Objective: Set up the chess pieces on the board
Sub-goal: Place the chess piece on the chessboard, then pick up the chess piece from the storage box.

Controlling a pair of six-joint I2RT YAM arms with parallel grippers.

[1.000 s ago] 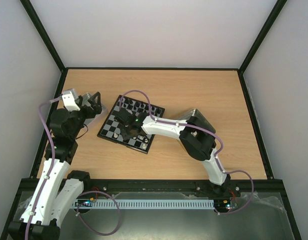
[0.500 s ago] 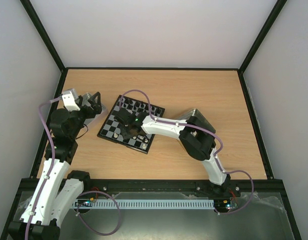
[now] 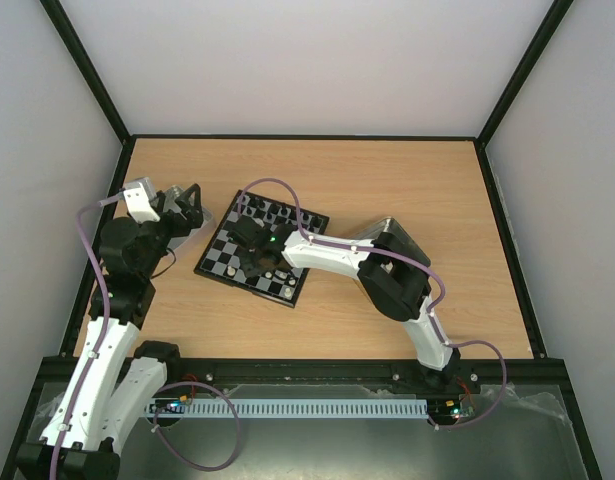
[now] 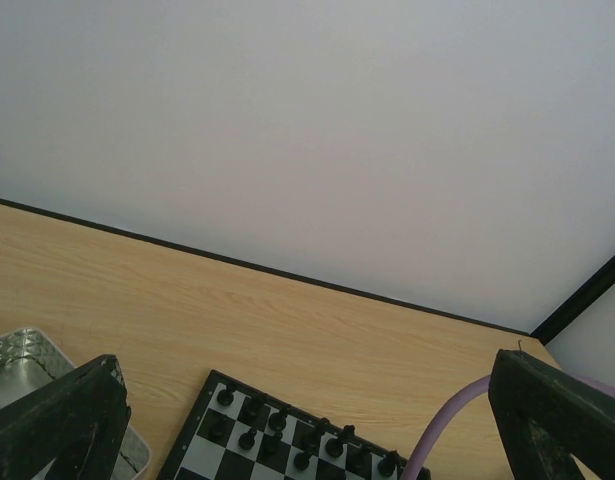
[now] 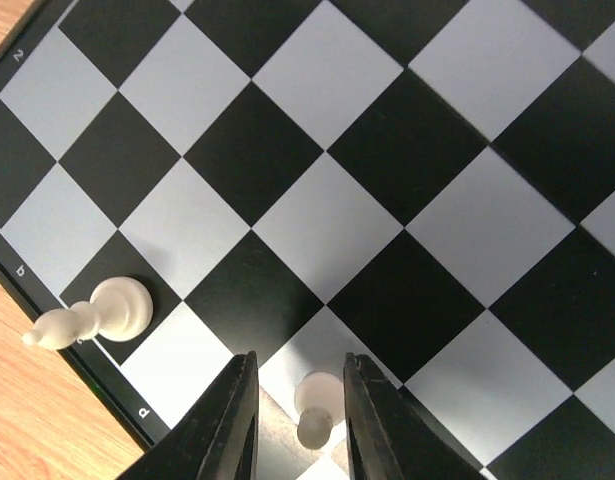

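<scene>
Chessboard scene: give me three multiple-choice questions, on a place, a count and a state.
1. The white pawn stands on the board: A. between the right gripper's fingers; B. atop another piece; C. among black pieces.
2. White pieces in the right wrist view: A. none; B. two; C. six.
3. The left gripper is: A. shut on a pawn; B. shut, empty; C. wide open, empty.
1 A: a finger flanks each side. 2 B: the pawn plus a taller white piece. 3 C: its fingers sit far apart, holding nothing.

Checked board [image 5: 327,220], black pieces [image 4: 249,438] along far rows, white pawn [image 5: 315,405] near one edge
</scene>
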